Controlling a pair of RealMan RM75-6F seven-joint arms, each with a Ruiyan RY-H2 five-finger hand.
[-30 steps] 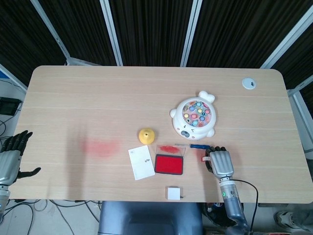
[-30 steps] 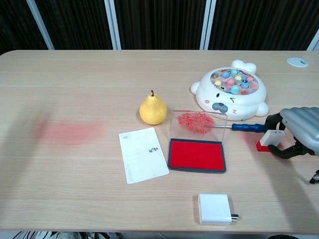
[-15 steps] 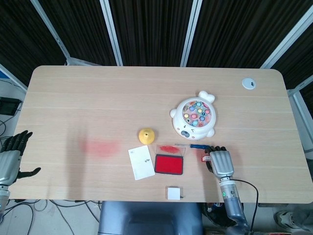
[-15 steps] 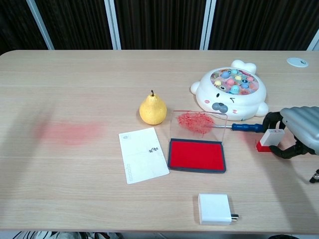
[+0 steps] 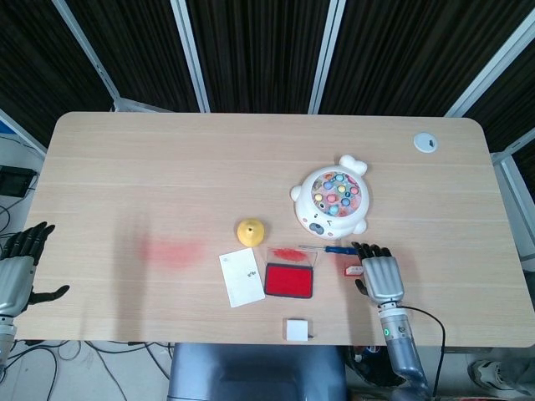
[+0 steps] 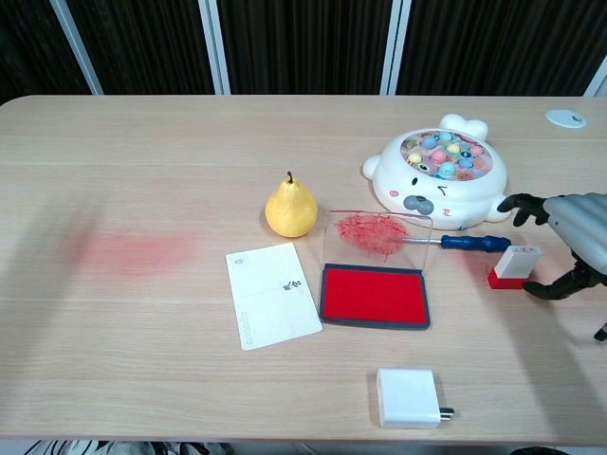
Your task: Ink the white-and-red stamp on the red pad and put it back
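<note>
White and small, a charger block [image 6: 410, 397] sits nearest the front table edge [image 6: 190, 417], its prongs pointing right. Just beyond it lies the red pad [image 6: 373, 297] in its dark tray, with the clear lid [image 6: 378, 236] standing up along the far side, smeared red. Left of the pad a white card [image 6: 273, 294] lies flat, its long side running near to far with a slight tilt.

Right of the pad stands the stamp [image 6: 512, 265] — white body on top, red base down on the wood, so it sits upright with a slight lean; its base runs roughly left to right. It rests on the table, apart from the pad. The right hand [image 6: 569, 246] is spread around it without closing: one finger [image 6: 527, 203] reaches out past the far side and a thumb [image 6: 558, 285] curls at the near right side, both clear of the stamp as far as the chest view shows. From the head view the same hand [image 5: 381, 272] lies palm down with fingers apart, the stamp [image 5: 352, 269] just off its left edge.

Farther back, a blue-handled screwdriver [image 6: 465, 243] lies left to right behind the stamp. A yellow pear [image 6: 290, 209] stands left of the lid, and a faint red smear [image 6: 133, 251] marks the wood at far left. Beyond the screwdriver sits a white fishing toy [image 6: 441, 179] with coloured pieces, and a round cable port [image 6: 565, 117] at the far right corner.

The left hand [image 5: 18, 266] hangs off the table's left edge — fingers apart, holding nothing.
</note>
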